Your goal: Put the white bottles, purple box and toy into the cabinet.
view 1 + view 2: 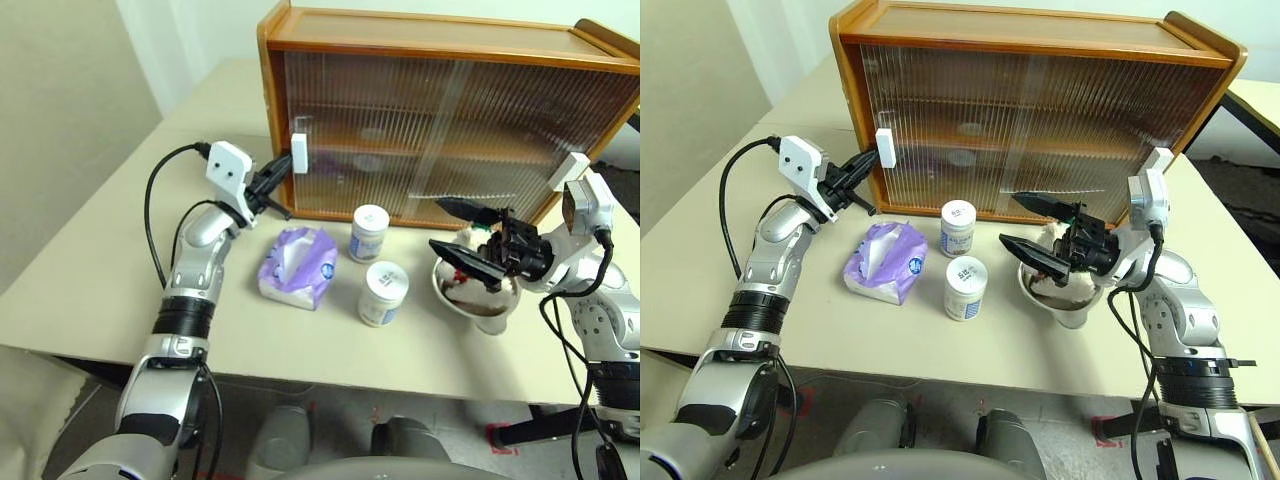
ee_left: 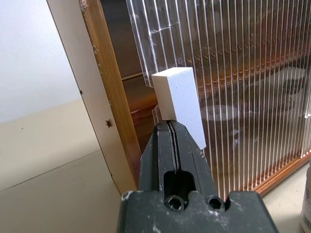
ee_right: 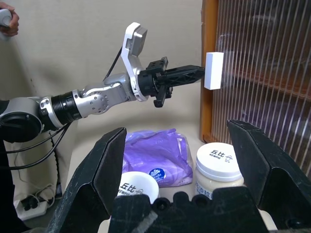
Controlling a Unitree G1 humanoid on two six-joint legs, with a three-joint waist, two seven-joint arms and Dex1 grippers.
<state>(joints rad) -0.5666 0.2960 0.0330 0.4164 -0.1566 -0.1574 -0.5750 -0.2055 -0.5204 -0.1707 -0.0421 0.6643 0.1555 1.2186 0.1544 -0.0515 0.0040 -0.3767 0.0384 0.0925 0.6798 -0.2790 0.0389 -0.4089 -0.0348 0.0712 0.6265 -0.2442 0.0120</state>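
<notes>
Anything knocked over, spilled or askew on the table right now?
Nothing stands out. Both bottles stand upright with lids on, and the purple box lies flat. The toy sits in the bowl, behind the right gripper.

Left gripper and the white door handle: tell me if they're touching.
Touching. In the left wrist view the shut left gripper presses its tips against the side of the white handle on the cabinet door, no gap between them.

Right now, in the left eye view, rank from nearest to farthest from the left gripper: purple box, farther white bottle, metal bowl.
From the left gripper:
1. Purple box, just below it.
2. Farther white bottle, by the cabinet's base.
3. Metal bowl, far across, under the right gripper.
</notes>
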